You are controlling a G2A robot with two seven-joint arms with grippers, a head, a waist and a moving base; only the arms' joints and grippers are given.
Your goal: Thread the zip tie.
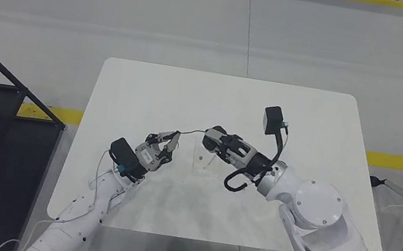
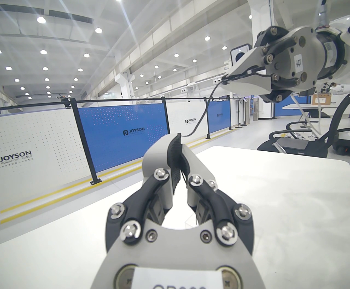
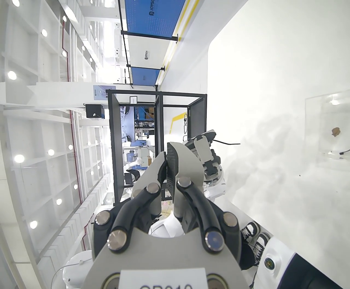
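The white desk [image 1: 303, 125] is the biggest thing. Above its middle the right tool [image 3: 166, 154] and the left tool [image 2: 177, 142] face each other. Both are pinched tight on the thin black zip tie [image 2: 202, 115], which hangs between them in the air

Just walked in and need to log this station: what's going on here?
Both arms hold a thin black zip tie in the air above the white table. The left gripper is shut on one end, the right gripper on the other, and the tie hangs between them as one open strand, not yet looped. A clear plate lies below.
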